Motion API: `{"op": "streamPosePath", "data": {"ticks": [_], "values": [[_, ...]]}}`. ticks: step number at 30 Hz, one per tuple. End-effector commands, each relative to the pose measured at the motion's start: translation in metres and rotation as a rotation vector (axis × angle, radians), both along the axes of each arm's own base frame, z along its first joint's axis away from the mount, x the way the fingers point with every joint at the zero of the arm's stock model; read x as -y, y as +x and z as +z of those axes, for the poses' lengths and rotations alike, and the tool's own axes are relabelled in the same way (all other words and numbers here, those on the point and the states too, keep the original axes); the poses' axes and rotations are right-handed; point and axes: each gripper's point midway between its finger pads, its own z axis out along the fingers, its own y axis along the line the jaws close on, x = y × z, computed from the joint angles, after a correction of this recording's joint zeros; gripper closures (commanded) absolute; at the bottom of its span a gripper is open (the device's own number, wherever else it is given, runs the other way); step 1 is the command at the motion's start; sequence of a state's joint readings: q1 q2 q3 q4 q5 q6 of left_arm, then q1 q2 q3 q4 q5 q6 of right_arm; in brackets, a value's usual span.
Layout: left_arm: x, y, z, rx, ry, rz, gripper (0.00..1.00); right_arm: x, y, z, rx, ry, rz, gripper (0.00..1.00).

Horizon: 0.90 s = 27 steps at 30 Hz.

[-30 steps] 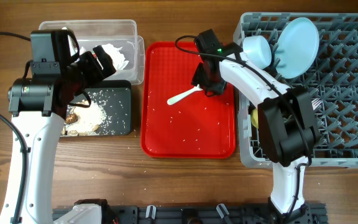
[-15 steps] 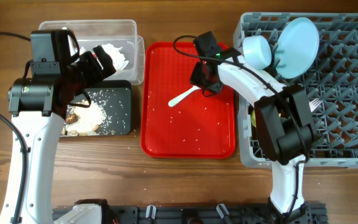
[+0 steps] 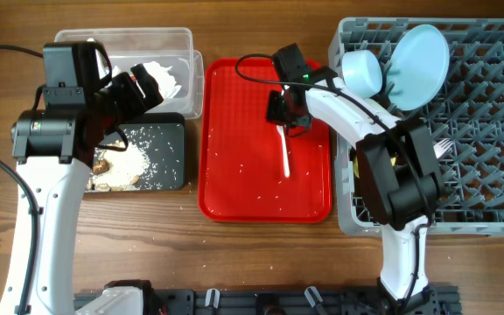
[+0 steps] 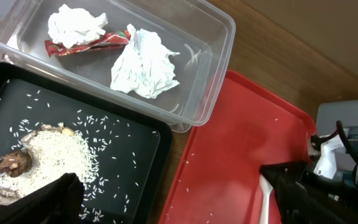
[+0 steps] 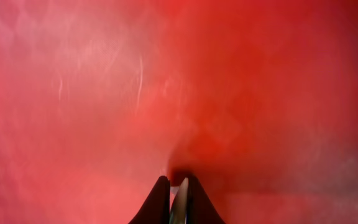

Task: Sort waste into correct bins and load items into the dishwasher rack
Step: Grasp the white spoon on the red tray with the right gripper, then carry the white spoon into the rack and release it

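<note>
Flat red plastic tray (image 3: 234, 188) sits on the brown wooden table (image 3: 261, 254). Black slotted rail (image 3: 234, 302) along the near edge, metal maybe.

L arm: base near-left, reaches far, wrist bent right. Left gripper (image 3: 150, 84): jaws wide apart.
R arm: base near-right, stretched far-left. Right gripper (image 3: 285, 116): pointed down, jaws pinched on spoon (image 3: 285, 153) handle.

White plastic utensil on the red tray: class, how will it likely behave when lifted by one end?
The white plastic utensil looks thin, so probably light and fairly stiff. The right gripper pinches only one end, so it may pivot or swing. Smooth plastic on the red tray probably slides easily.
</note>
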<state>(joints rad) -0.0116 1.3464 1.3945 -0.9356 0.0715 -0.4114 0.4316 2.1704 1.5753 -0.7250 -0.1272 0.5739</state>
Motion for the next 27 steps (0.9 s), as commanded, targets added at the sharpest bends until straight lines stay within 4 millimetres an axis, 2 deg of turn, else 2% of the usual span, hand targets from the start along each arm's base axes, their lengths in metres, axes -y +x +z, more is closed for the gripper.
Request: {"op": "streamPosePath", "data": {"ticks": [1,3,4,5,6,8,10,12,14,17,19,23,24,25,27], "values": [[-0.004,0.002,0.011,0.032,0.02,0.002,0.0,-0.014,0.011,0.089,0.161,0.061,0.137,0.96],[-0.004,0.002,0.011,0.032,0.02,0.002,0.0,-0.009,0.01,0.136,0.239,0.073,0.164,0.96],[-0.004,0.002,0.011,0.032,0.02,0.002,0.0,0.005,0.007,0.176,0.31,0.076,0.15,0.96],[-0.004,0.002,0.011,0.032,0.02,0.002,0.0,0.024,0.004,0.206,0.367,0.067,0.111,0.96],[-0.004,0.002,0.011,0.032,0.02,0.002,0.0,0.052,0.0,0.234,0.423,0.031,0.053,0.96],[-0.004,0.002,0.011,0.032,0.02,0.002,0.0,0.107,-0.01,0.266,0.484,-0.06,-0.067,0.96],[-0.004,0.002,0.011,0.032,0.02,0.002,0.0,0.166,-0.024,0.282,0.497,-0.175,-0.223,0.96],[-0.004,0.002,0.011,0.032,0.02,0.002,0.0,0.234,-0.045,0.285,0.449,-0.309,-0.447,0.96],[-0.004,0.002,0.011,0.032,0.02,0.002,0.0,0.286,-0.066,0.274,0.365,-0.384,-0.639,0.96],[-0.004,0.002,0.011,0.032,0.02,0.002,0.0,0.326,-0.076,0.248,0.292,-0.415,-0.748,0.96],[-0.004,0.002,0.011,0.032,0.02,0.002,0.0,0.345,-0.078,0.23,0.268,-0.451,-0.79,0.96],[-0.004,0.002,0.011,0.032,0.02,0.002,0.0,0.356,-0.074,0.192,0.222,-0.461,-0.806,0.96],[-0.004,0.002,0.011,0.032,0.02,0.002,0.0,0.355,-0.074,0.189,0.214,-0.458,-0.803,0.84],[-0.004,0.002,0.011,0.032,0.02,0.002,0.0,0.355,-0.074,0.189,0.214,-0.458,-0.803,0.57],[-0.004,0.002,0.011,0.032,0.02,0.002,0.0,0.355,-0.073,0.192,0.223,-0.459,-0.797,0.31]]}}
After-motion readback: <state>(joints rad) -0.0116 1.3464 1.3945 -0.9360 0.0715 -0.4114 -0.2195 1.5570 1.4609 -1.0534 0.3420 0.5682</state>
